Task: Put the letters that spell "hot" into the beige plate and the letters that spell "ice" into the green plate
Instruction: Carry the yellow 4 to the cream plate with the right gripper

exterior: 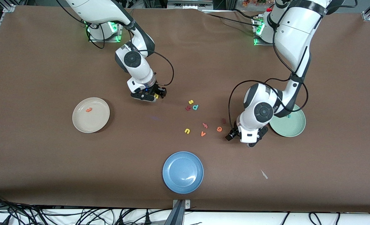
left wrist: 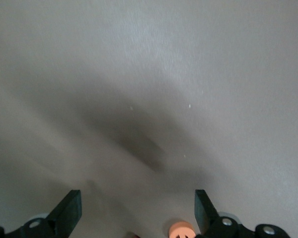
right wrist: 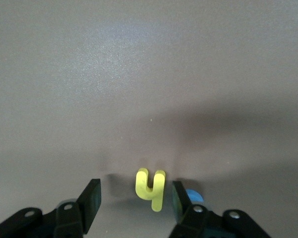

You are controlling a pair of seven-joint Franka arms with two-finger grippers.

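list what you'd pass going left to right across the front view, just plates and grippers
beige plate → right gripper → blue plate → left gripper → green plate

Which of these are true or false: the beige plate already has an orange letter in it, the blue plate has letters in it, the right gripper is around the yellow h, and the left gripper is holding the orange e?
1. The beige plate holds an orange letter. True.
2. The blue plate holds letters. False: nothing lies in it.
3. The right gripper stands open around the yellow h. True.
4. The left gripper holds the orange e. False: it is open and empty, with the e on the table beside it.
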